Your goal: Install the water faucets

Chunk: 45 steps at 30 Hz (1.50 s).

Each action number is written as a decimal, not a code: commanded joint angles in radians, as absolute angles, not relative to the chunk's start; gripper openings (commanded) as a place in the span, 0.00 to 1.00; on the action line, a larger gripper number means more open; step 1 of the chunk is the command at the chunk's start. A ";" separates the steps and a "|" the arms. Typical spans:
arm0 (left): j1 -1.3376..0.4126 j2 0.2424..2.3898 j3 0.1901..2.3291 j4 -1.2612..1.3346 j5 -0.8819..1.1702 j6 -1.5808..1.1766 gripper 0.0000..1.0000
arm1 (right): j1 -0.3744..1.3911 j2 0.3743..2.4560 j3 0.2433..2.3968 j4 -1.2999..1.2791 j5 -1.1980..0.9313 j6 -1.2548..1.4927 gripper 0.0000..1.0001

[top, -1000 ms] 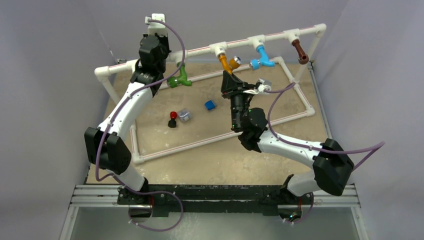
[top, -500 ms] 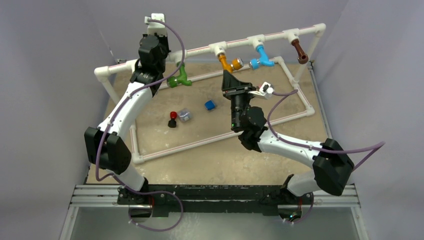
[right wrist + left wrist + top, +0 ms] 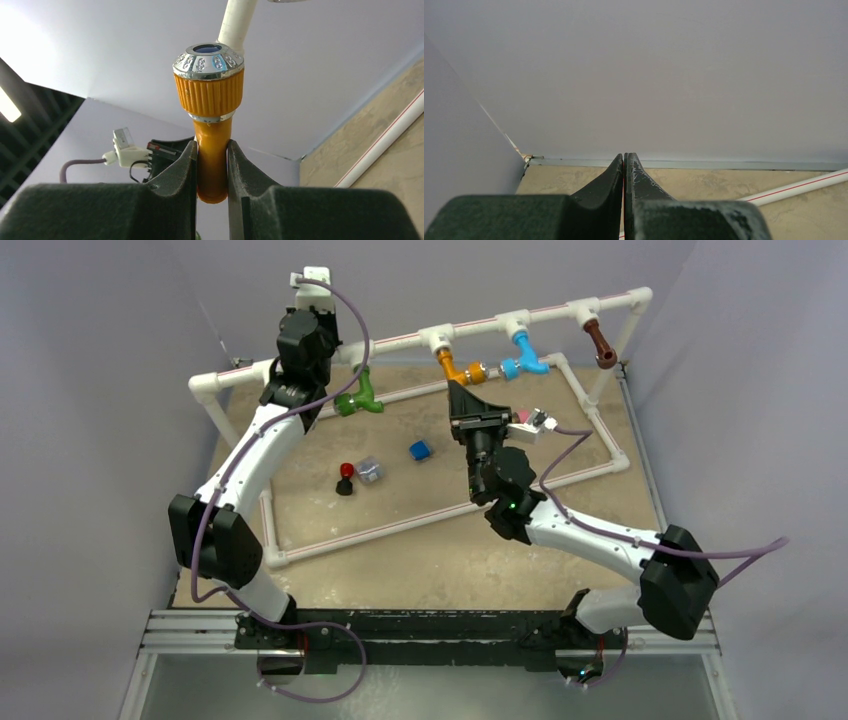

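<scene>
Orange faucet (image 3: 212,100) gripped by right hand (image 3: 212,155), long axis along fingers (image 3: 175,175), chrome collar end toward blue faucet. Top view alone shows it under a tee (image 3: 438,339), beside blue faucet (image 3: 524,355). Left hand (image 3: 624,165) closed, empty.

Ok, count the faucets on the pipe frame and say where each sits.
4, all on the raised white rail: green leftmost, then orange, pinched by the right fingers, then blue, brown at the right end. The left arm hides some rail.
</scene>
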<state>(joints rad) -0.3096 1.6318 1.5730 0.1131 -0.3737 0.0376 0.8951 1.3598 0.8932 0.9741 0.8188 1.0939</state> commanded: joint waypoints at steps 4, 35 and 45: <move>-0.327 1.669 1.539 -0.067 -0.310 0.031 0.00 | 0.909 1.326 0.974 0.876 0.654 1.428 0.00; -0.336 1.673 1.539 -0.069 -0.308 0.040 0.00 | 0.900 1.285 0.999 0.677 0.677 1.551 0.40; -0.336 1.676 1.540 -0.069 -0.308 0.041 0.00 | 0.900 1.276 0.996 0.654 0.698 1.523 0.56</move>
<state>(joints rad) -0.3187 1.6306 1.5753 0.0963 -0.3614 0.0383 0.8993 1.3018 0.9543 0.6613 0.6853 1.5120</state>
